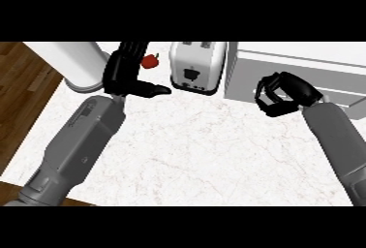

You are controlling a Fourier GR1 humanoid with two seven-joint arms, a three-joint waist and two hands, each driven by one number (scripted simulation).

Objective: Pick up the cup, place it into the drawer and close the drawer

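Head view, looking steeply down at a white marble table [193, 155] w/ wood floor [22, 82] at the left edge.

Left robot hand [127, 72] is up near the back of the table, fingers straight and pointing away, thumb sticking out to the right; it holds nothing. Just right of its fingers sits a small red object [150, 61], partly hidden by the fingers. It looks like a fruit or vegetable, not the cup; most of it shows.

Right robot hand [282, 94] is at the right, fingers curled inward in front of a white cabinet block [300, 68]. Nothing visible inside the curl, so it looks closed on nothing, though the curl could hide something small. The block's face shows horizontal lines, probably a drawer front [343, 94]; it looks flush, i.e. shut or nearly so, but the angle doesn't settle that.

Between the hands stands a white toaster [194, 68]. A white cylinder [75, 65] stands at the back left.

Progress, as a judgement: no cup is clearly seen on the table or in either hand. This fits two stages: cup already inside and drawer pushed shut by the curled right hand, or the cup is out of sight elsewhere and the drawer stage lies ahead. One moment can't decide btw them.
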